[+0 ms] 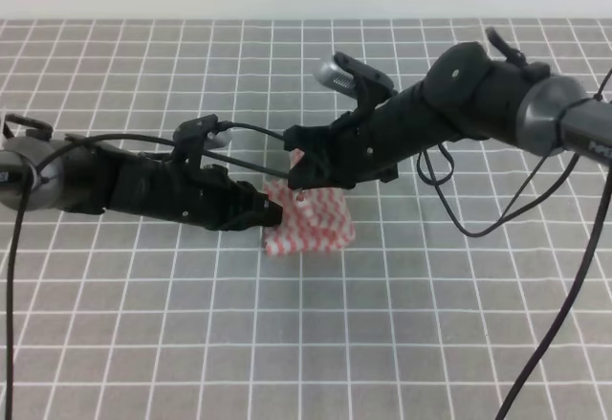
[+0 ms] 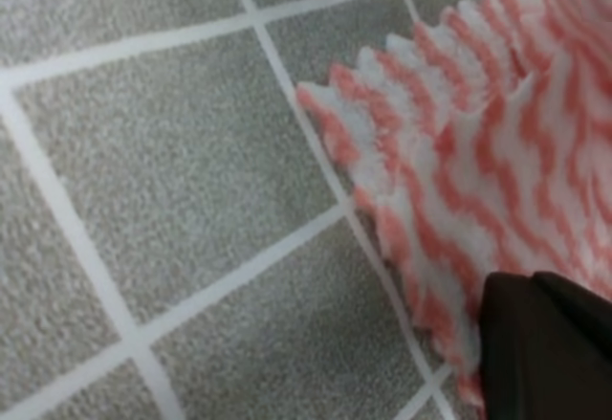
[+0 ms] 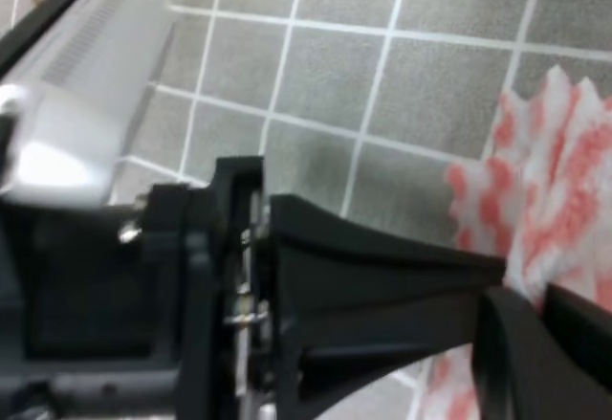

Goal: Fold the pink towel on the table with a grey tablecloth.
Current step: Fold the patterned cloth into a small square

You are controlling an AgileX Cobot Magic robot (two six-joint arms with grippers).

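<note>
While both arms converge on the middle of the table with a grey tablecloth (image 1: 402, 324), the pink towel (image 1: 316, 224) lies there as a small bunched patch, partly covered by the two grippers. The left gripper (image 1: 268, 214) sits at the towel's left edge; the left wrist view shows one dark finger (image 2: 545, 343) resting on the striped cloth near its serrated border, but whether its jaws are closed on the fabric cannot be told. The right gripper (image 1: 301, 179) hangs over the towel's upper left corner. In the right wrist view its fingers (image 3: 382, 276) run together to a narrow tip against the cloth, which suggests a pinch on the corner, though the contact itself is hidden, so its hold cannot be told for certain.

The step in hand appears to be taking hold of one edge of the towel to start a fold. The next move would call for both grips to be secure, then a lift and a sweep across to the opposite edge, keeping the two corners level so the cloth lays flat.
</note>
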